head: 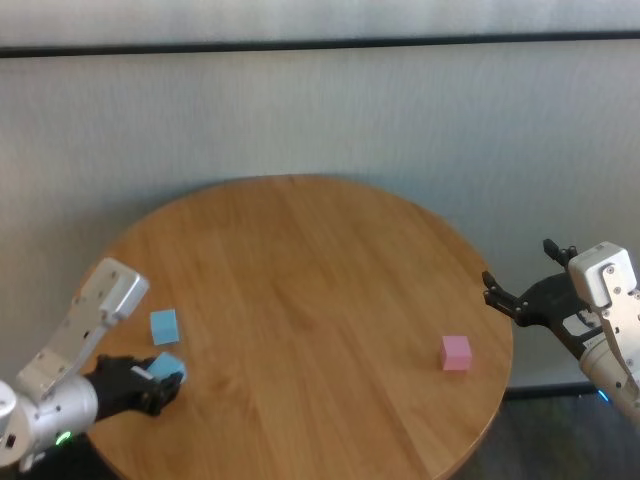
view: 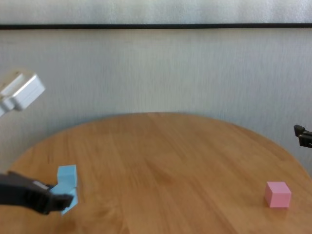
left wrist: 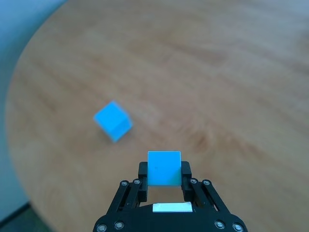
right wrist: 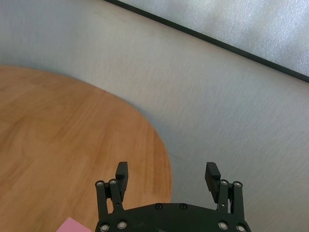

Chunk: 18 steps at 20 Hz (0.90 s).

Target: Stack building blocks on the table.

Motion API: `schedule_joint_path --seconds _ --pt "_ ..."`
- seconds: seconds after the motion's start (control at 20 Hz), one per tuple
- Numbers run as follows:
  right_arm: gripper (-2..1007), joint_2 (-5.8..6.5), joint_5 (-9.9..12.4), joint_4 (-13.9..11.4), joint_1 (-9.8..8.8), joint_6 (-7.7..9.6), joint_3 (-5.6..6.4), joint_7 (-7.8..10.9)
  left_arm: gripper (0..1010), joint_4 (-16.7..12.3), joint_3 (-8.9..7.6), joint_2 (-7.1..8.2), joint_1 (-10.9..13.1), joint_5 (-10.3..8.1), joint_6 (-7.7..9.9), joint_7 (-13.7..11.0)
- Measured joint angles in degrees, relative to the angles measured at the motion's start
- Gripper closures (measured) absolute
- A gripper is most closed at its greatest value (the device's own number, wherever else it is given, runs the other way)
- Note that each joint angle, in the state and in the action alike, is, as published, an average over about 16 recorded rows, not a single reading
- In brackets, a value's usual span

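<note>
Left gripper point(left wrist: 164, 180) was clamped on one light blue cube point(left wrist: 163, 167) near the round table's point(head: 320, 260) left edge; 2nd light blue cube point(head: 164, 326) sat just beside it. Pink cube point(head: 456, 352) lay well apart, right side. Right gripper point(right wrist: 167, 173) hung spread wide & empty off the right rim. Nothing stacked yet; all placing left, judging by layout.

Left pincer point(left wrist: 164, 175) clamps one blue cube point(left wrist: 163, 167); another blue cube point(left wrist: 113, 121) lies near.

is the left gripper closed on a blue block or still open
Shut on it. In the left wrist view the left gripper has one light blue block clamped between its fingers; the other blue block lies free on the table.
</note>
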Motion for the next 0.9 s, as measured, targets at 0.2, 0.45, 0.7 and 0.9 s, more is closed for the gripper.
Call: schedule_joint_path --seconds 0.2,0.45,0.7,0.9 --pt "0 0.00 0.0 0.0 0.00 0.00 0.00 0.00 604 1.6 1.63 -0.71 -2.9 0.53 -1.01 -2.9" --pt "0 0.00 0.0 0.0 0.00 0.00 0.00 0.00 604 4.6 4.38 -1.96 -7.0 1.24 -2.91 -6.4" --pt "0 0.00 0.0 0.0 0.00 0.00 0.00 0.00 604 7.9 7.16 -3.41 -10.4 2.00 -4.91 -8.7" --pt "0 0.00 0.0 0.0 0.00 0.00 0.00 0.00 604 10.5 9.00 -4.61 -12.3 2.68 -6.55 -9.5"
